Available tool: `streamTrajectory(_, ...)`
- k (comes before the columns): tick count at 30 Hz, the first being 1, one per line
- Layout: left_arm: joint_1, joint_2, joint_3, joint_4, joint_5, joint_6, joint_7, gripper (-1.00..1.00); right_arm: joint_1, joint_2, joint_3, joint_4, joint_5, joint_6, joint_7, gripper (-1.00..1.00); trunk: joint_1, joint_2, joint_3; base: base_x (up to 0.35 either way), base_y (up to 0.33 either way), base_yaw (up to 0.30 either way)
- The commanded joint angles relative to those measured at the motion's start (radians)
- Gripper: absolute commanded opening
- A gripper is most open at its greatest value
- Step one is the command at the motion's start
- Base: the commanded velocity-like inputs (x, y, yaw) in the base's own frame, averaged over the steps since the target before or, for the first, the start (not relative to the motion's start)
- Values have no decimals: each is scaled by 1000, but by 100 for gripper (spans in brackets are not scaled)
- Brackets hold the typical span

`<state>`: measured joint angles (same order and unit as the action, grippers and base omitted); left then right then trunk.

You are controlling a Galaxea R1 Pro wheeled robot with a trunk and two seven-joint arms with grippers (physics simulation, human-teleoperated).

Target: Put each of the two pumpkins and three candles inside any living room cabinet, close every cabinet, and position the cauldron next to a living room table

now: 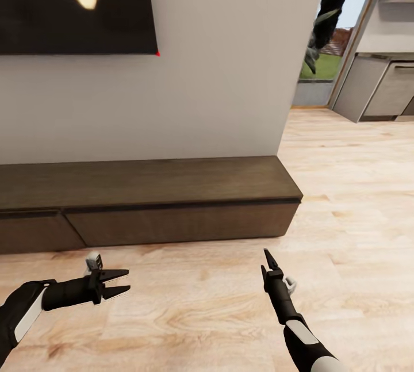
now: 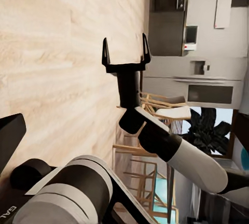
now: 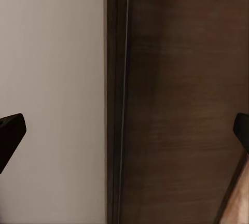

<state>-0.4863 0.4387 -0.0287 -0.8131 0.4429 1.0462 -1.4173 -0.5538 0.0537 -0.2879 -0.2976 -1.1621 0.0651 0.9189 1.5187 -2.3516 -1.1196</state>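
The cabinet (image 1: 172, 179) runs along the white wall, long, low and dark brown, with its drawer fronts (image 1: 184, 222) flush and shut. My left gripper (image 1: 118, 283) hovers open and empty over the floor in front of it, pointing right. My right gripper (image 1: 266, 263) points at the cabinet's right part, a short way off. The left wrist view shows that right gripper (image 2: 125, 47) open with nothing between its fingers. In the right wrist view the cabinet's brown top (image 3: 181, 105) meets the wall. The pumpkins, candles, cauldron and table are out of view.
A dark TV screen (image 1: 75, 4) hangs on the wall above the cabinet. Pale wooden floor (image 1: 345, 199) stretches to the right past the cabinet's end toward grey kitchen units (image 1: 379, 90), a window and a plant (image 1: 330, 10).
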Motion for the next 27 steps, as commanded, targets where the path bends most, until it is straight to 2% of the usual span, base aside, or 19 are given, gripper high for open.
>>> streamTrajectory(1, 0, 0, 0, 0, 0, 0, 0, 100, 0, 0, 0, 0, 0, 0, 0, 100, 0, 0, 0, 320, 0, 0)
streamTrajectory(27, 0, -7, -3, 0, -6, 0, -2, 100, 0, 1, 0, -1, -2, -2, 0, 100, 0, 0, 0, 274, 0, 0)
